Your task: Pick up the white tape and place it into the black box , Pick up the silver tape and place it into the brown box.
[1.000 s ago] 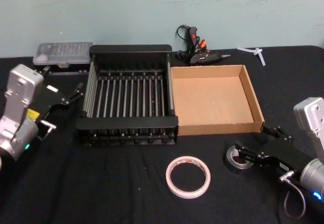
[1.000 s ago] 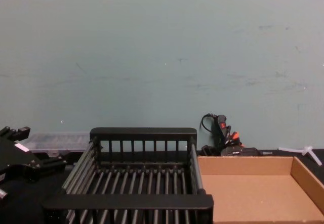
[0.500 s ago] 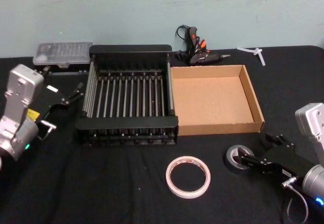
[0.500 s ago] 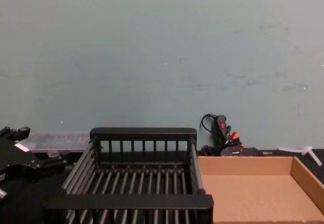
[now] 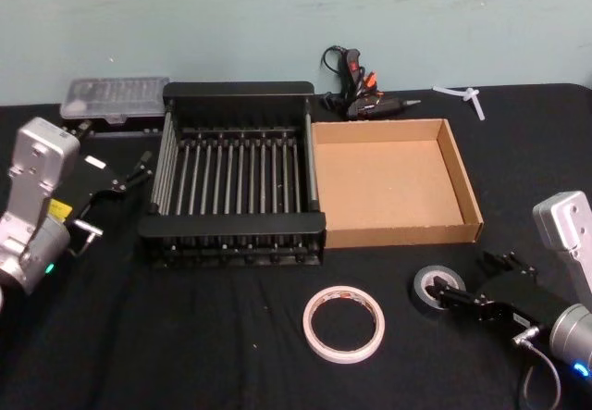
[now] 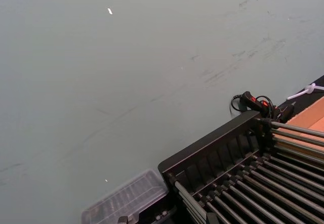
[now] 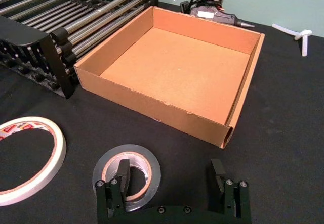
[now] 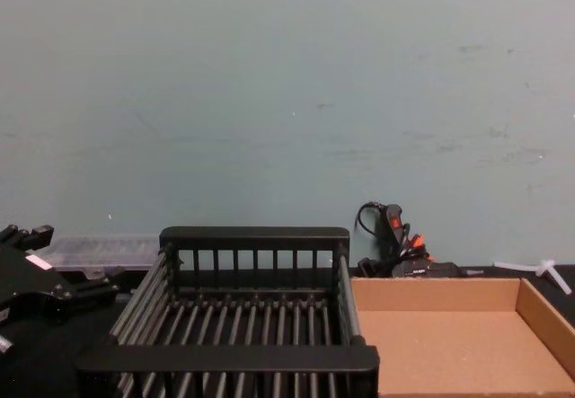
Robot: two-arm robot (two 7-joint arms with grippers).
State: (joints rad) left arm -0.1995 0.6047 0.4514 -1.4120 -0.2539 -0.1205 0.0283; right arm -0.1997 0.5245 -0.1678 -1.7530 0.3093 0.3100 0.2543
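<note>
The white tape [image 5: 343,323] [image 7: 30,161] lies flat on the black cloth, in front of the black box [image 5: 239,91] [image 8: 254,234]. To its right the silver tape [image 5: 433,287] [image 7: 152,171] lies flat, just in front of the brown box [image 5: 462,174] [image 7: 152,107]. My right gripper [image 5: 465,280] [image 7: 170,176] is low at the silver tape and open. One finger sits over the roll's core, the other outside it, so the roll's wall is between them. My left gripper [image 5: 116,151] hangs open left of the black box. Both boxes hold nothing.
A glue gun [image 5: 361,91] lies behind the boxes, a clear plastic case [image 5: 111,98] at the back left, and a white plastic piece [image 5: 467,95] at the back right. The table's near edge is out of view.
My right gripper has drawn back a little toward the near right and now sits lower at the silver tape. Neither tape has moved. The left arm is still.
</note>
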